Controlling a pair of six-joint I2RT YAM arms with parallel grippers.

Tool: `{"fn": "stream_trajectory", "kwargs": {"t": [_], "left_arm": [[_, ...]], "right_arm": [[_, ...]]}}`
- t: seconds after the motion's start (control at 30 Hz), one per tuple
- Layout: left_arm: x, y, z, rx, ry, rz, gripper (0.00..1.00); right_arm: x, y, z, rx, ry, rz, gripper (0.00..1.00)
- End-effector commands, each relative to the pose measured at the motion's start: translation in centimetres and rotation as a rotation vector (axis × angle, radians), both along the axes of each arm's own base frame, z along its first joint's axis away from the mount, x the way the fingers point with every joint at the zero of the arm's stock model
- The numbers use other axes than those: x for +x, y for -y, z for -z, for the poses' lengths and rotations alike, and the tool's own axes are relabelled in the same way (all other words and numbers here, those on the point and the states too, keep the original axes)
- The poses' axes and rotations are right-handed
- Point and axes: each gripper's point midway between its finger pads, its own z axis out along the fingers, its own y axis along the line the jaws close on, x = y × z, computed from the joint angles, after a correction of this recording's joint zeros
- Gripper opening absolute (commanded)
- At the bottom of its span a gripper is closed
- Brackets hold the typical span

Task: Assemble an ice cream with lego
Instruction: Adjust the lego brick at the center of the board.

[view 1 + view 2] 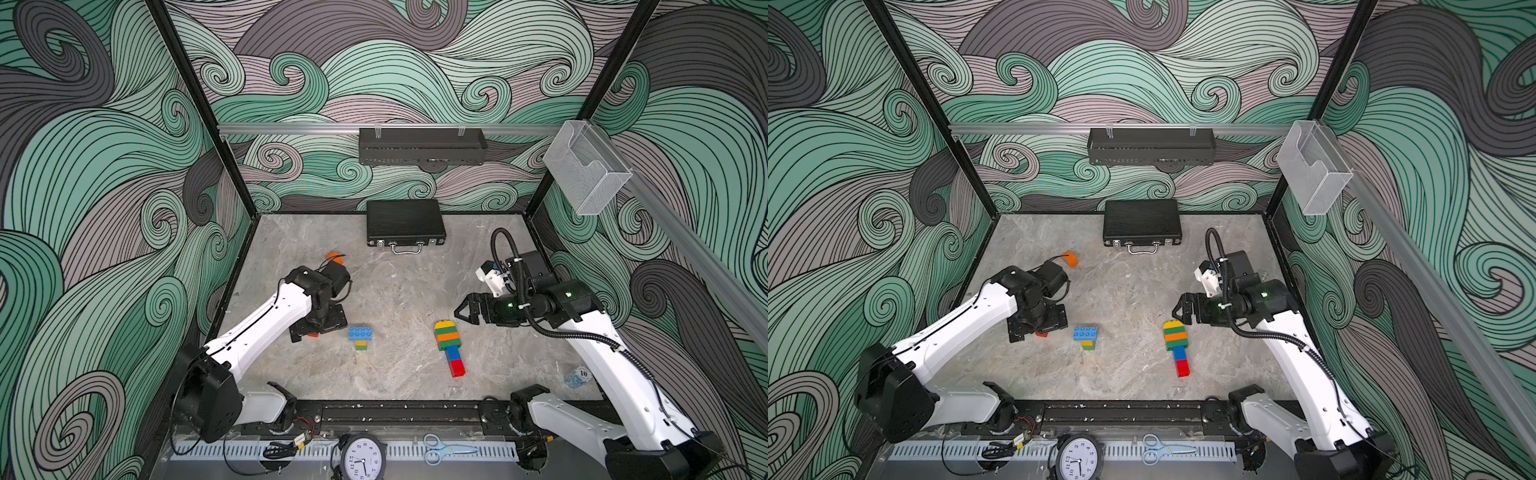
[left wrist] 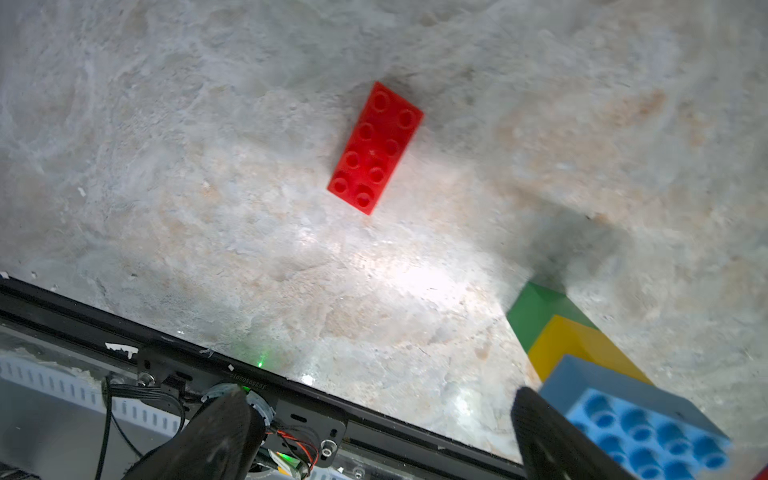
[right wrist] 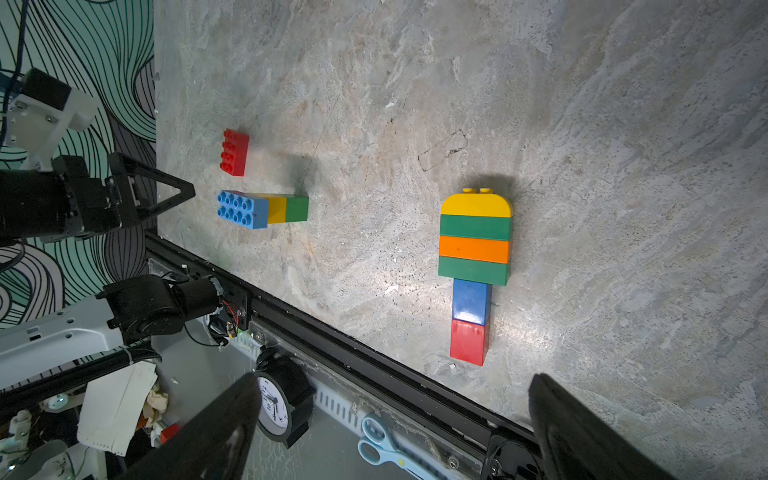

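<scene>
my left fingers (image 2: 220,432): spread, empty over red brick (image 2: 376,147), likely my next pick.
my right fingers (image 3: 216,428): spread, empty, beside flat-lying ice cream (image 3: 473,249).

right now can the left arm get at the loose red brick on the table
Probably yes. The left fingers hang open just above the red brick, which lies flat, studs up. The blue, yellow and green stack stands to one side, apart, so it should not block a straight drop.
</scene>
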Motion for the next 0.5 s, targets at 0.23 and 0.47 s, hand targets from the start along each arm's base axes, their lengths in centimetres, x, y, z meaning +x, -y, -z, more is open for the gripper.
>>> {"fn": "stream_trajectory", "kwargs": {"t": [0.23,0.47], "left_arm": [[3.7,-3.4,3.3,-0.082,0.144,-0.137,0.87],[6.1,-3.1,6.0,-0.226,0.104,-0.209,0.95]], "right_arm": [[-0.1,-0.2,0.0,0.009,0.008,-0.026,0.99],[0.1,-0.3,-0.3,0.013,0.021,-0.028,0.99]]}}
